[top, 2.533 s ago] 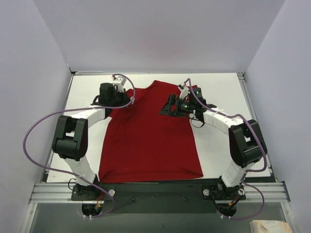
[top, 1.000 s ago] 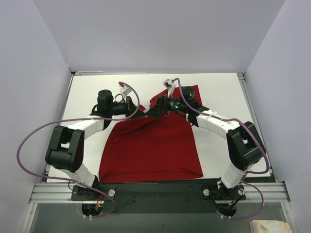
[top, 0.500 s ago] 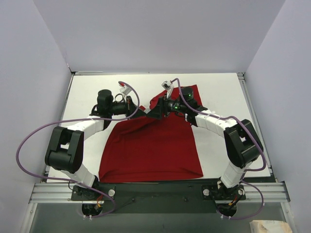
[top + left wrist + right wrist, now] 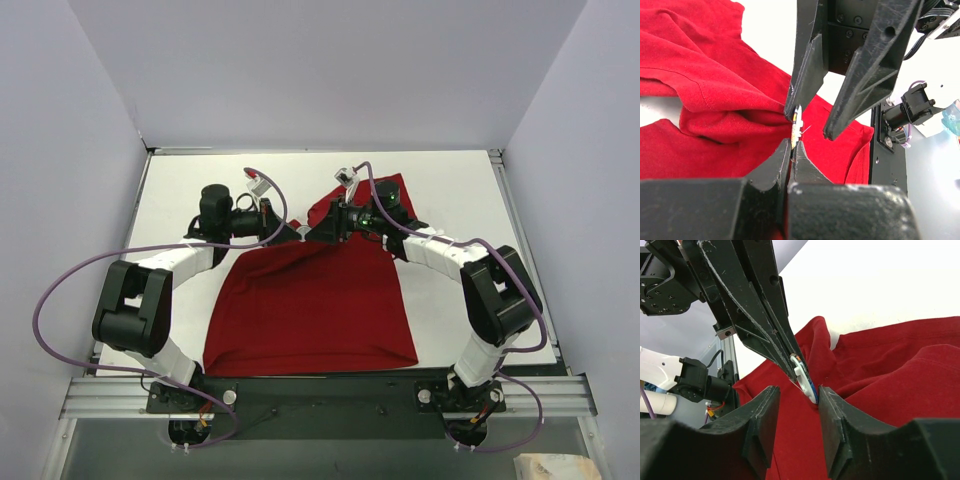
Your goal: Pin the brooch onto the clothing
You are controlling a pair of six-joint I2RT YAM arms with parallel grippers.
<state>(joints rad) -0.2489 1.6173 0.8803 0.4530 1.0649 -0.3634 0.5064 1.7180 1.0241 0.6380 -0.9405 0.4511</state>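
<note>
Right end effector (image 4: 797, 391) advanced, jaws straddling brooch (image 4: 805, 380)

Left pincer (image 4: 791, 146) clamped tight; right pincer (image 4: 799, 392) parted, tips facing

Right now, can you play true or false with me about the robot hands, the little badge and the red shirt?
1. The left gripper is pinching the brooch. True.
2. The right gripper is squeezed shut. False: its fingers are apart, close by the brooch.
3. The T-shirt lies smooth and flat all over. False: it is bunched up and wrinkled at the far end, by the grippers.
4. The two grippers come together tip to tip at the far end of the T-shirt. True.
5. The brooch is lying on the white table. False: it is held up in the left gripper.
</note>
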